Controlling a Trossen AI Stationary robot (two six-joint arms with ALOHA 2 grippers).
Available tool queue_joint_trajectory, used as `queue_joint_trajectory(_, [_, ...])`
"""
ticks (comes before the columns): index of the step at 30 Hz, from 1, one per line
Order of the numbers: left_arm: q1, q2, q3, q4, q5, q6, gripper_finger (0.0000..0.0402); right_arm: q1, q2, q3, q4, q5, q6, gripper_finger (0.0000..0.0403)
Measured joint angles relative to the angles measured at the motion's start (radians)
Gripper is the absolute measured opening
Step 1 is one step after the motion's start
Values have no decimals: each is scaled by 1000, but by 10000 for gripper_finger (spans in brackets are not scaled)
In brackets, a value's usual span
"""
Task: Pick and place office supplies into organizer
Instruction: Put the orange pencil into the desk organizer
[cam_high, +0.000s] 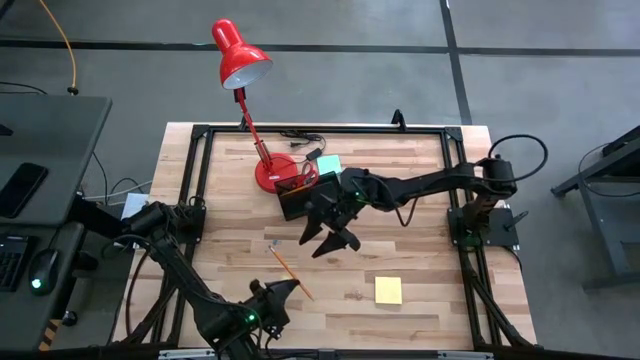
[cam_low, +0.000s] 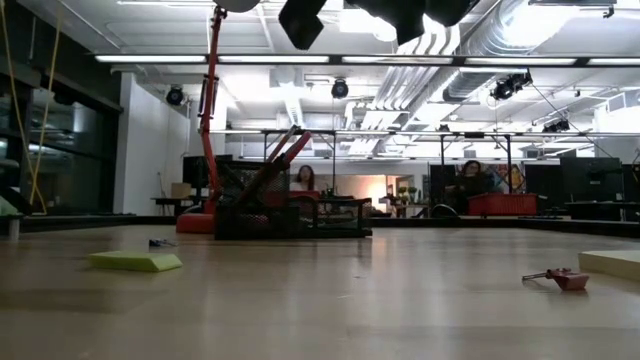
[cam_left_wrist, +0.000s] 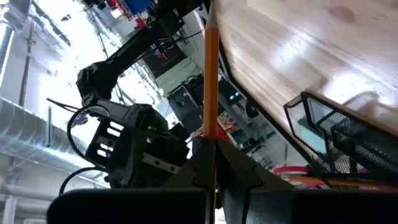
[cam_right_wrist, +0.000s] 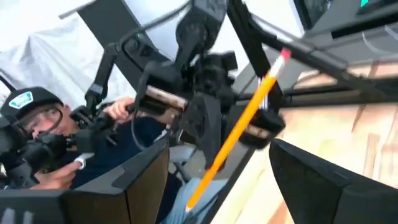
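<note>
Right now my left hand (cam_high: 296, 285) sits at the near edge of the worktop (cam_high: 420, 290), fingers pressed together on an orange pencil (cam_high: 290, 272) that lies slanted from the fingertips up toward the middle of the wood. From the left wrist view the same pencil (cam_left_wrist: 211, 81) runs straight out from between my fingers.

My right hand (cam_high: 336, 238) is out over the middle of the worktop, just in front of the organizer (cam_high: 296, 200), with its fingers spread wide and nothing between them. In the right wrist view I see the pencil (cam_right_wrist: 239, 127) farther off, with its pink eraser end up, held by the other arm.

From above, the organizer, a black mesh tray, stands beside the round base of the red desk lamp (cam_high: 241, 55), with red-handled scissors (cam_high: 305, 178) sticking up out of it. A teal sticky-note pad (cam_high: 328, 164) shows just behind it, but I cannot tell whether it is inside or next to the tray. A yellow sticky-note pad (cam_high: 388, 290) lies flat on the wood toward the right front, well apart from the tray. In the low view the organizer (cam_low: 290, 215) stands at the far side of the worktop.
</note>
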Motion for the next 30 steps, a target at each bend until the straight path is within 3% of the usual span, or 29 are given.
queue_joint_trajectory(9, [0,0,0,78,-4,69,0,0,98,-1,147,-15,53,264])
queue_joint_trajectory(20, [11,0,0,90,19,69,0,6,131,8,157,16,40,264])
queue_joint_trajectory(30, [19,0,0,104,39,63,0,54,258,210,143,-85,75,264])
